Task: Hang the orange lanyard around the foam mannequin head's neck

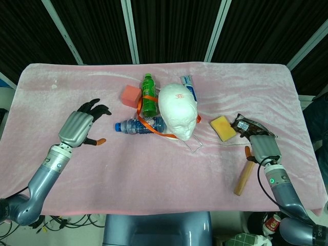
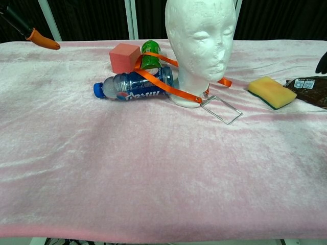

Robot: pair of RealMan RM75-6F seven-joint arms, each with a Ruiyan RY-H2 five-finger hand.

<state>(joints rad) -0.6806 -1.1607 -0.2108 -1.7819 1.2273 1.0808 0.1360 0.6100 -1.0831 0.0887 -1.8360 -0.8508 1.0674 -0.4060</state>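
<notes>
The white foam mannequin head (image 1: 178, 114) stands upright mid-table, also in the chest view (image 2: 201, 46). The orange lanyard (image 1: 147, 123) loops round the base of its neck and drapes over two bottles on its left. In the chest view the lanyard strap (image 2: 164, 87) runs to a clear badge holder (image 2: 220, 109) lying in front of the neck. My left hand (image 1: 78, 126) hovers far left of the bottles, fingers apart, holding nothing. My right hand (image 1: 260, 145) is low at the right near the hammer, empty, with its fingers apart.
A pink cube (image 1: 130, 96), a green bottle (image 1: 148, 96) and a lying blue-label bottle (image 1: 139, 126) crowd the head's left. A toothpaste tube (image 1: 188, 83) lies behind it. To the right are a yellow sponge (image 1: 222, 127), a brown packet (image 1: 248, 125) and a wooden hammer (image 1: 245, 175).
</notes>
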